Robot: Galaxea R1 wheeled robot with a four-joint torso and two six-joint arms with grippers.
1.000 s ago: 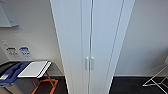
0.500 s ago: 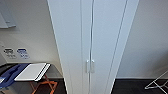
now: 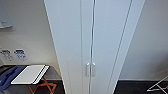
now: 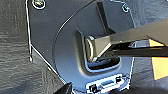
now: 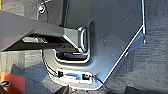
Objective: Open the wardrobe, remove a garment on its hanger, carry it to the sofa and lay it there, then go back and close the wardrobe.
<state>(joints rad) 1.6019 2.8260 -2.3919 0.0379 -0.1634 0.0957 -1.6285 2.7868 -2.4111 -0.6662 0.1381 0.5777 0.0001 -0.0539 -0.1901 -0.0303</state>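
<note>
The wardrobe (image 3: 107, 37) stands right in front of me in the head view, tall, narrow and white. Both full-height doors are shut, with a thin dark seam between them. A pair of small vertical silver handles (image 3: 90, 69) sits side by side low on the doors, one on each side of the seam. The garment, its hanger and the sofa are hidden from me. Both wrist views look down past my own dark plate onto dark carpet (image 4: 15, 50).
Left of the wardrobe, a folding stand with orange legs (image 3: 42, 86) carries a white board (image 3: 30, 73), beside a bin with a blue lid (image 3: 10, 76). A white wire rack (image 3: 158, 86) pokes in at the lower right. A pale wall runs behind on both sides.
The whole head view has shifted: I have come closer to the wardrobe, which now looks larger, with its handles lower in the view. The doors stay shut.
</note>
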